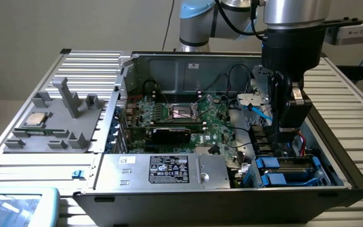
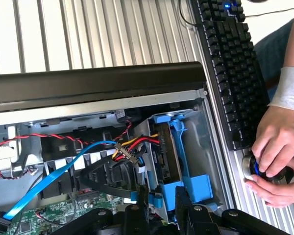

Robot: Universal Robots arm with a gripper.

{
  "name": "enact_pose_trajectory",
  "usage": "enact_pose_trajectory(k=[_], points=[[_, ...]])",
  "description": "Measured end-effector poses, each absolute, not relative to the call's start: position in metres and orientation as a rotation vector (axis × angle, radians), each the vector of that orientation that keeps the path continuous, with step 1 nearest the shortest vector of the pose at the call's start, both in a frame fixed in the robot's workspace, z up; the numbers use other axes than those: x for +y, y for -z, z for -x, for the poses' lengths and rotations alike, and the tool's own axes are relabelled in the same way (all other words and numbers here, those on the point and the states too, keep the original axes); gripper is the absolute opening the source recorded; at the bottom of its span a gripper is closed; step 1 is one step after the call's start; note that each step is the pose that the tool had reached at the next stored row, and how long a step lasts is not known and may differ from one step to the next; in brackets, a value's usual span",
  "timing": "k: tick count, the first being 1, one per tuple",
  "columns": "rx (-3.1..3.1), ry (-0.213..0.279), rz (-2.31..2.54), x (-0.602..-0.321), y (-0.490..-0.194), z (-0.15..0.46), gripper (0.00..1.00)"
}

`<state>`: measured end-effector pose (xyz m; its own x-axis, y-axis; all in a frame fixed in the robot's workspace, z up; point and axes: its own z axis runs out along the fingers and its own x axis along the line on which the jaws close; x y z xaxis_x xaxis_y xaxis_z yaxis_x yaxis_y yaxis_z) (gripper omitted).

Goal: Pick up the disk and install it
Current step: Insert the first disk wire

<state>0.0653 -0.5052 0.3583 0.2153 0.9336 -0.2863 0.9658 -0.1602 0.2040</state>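
A silver table [image 1: 36,165] holds an open computer [image 1: 168,189]. The gripper [image 2: 159,215] hangs over the disk [image 2: 169,156], fingers apart.

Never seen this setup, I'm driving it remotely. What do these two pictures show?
One picture is from a camera off to the side, the other from a camera on the arm's wrist. The robot arm reaches down into an open computer case on a slatted metal table. Its pincer is low at the drive bay, by the disk in its blue carrier; whether it grips it I cannot tell. A grey fixture holding a processor chip lies beside it. A person's hands work a knob near a keyboard.
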Motion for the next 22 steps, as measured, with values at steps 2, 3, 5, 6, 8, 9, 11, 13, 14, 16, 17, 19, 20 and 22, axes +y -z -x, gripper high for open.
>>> enact_pose_trajectory(k=[2,3,5,6,8,9,11,13,14,16,17,19,20,22], points=[[1.771,0.132,-2.158,-0.5053,-0.3583,-0.0653,0.35],[1.771,0.133,-2.159,-0.5054,-0.3583,-0.0653,0.35],[1.77,0.133,-2.159,-0.5055,-0.3583,-0.0653,0.35],[1.77,0.134,-2.16,-0.5055,-0.3583,-0.0653,0.35],[1.769,0.135,-2.161,-0.5056,-0.3582,-0.0652,0.35],[1.768,0.135,-2.162,-0.5056,-0.3582,-0.0653,0.35],[1.767,0.137,-2.163,-0.5057,-0.3581,-0.0653,0.35],[1.767,0.139,-2.165,-0.5057,-0.3581,-0.0653,0.35],[1.767,0.14,-2.166,-0.5057,-0.358,-0.0653,0.35],[1.767,0.142,-2.167,-0.5057,-0.3579,-0.0653,0.33],[1.767,0.143,-2.168,-0.5057,-0.3579,-0.0652,0.33],[1.767,0.145,-2.168,-0.5057,-0.3579,-0.0653,0.25],[1.767,0.145,-2.168,-0.5057,-0.3579,-0.0653,0.25],[1.768,0.146,-2.169,-0.5057,-0.3579,-0.0653,0.25]])
